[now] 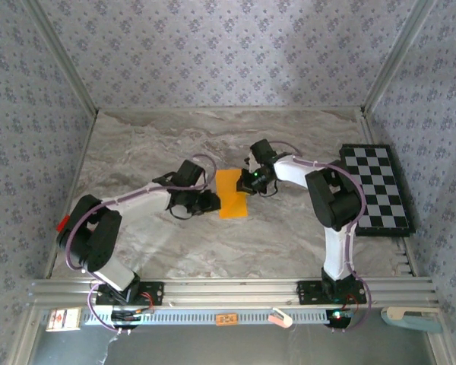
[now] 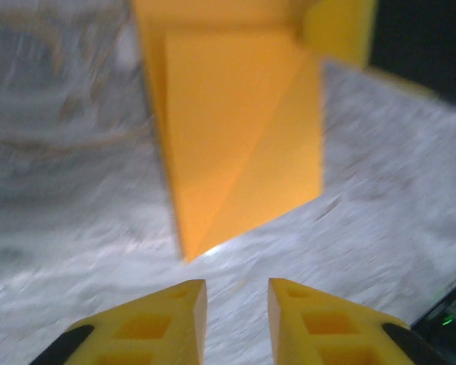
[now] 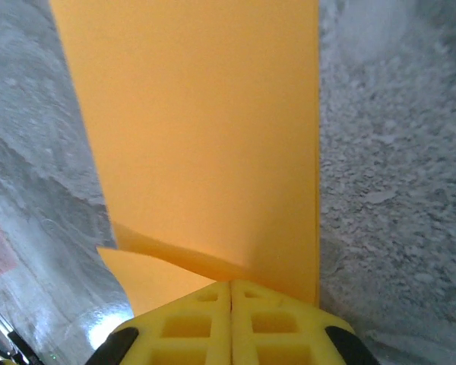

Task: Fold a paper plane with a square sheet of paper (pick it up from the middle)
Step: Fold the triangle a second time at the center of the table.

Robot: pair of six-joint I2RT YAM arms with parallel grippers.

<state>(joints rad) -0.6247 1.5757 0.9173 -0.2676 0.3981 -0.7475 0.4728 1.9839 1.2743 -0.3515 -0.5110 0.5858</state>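
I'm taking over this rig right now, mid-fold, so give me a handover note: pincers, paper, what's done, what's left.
Left pincer: open, empty, just short of the paper's near corner.
Right pincer: shut, tips at the paper's edge; whether it pinches the paper cannot be told.
Square sheet of paper: between the two pincers, folded narrower, with a diagonal flap showing.
Done: first folds.
Left: pointed nose and wings; no plane yet.
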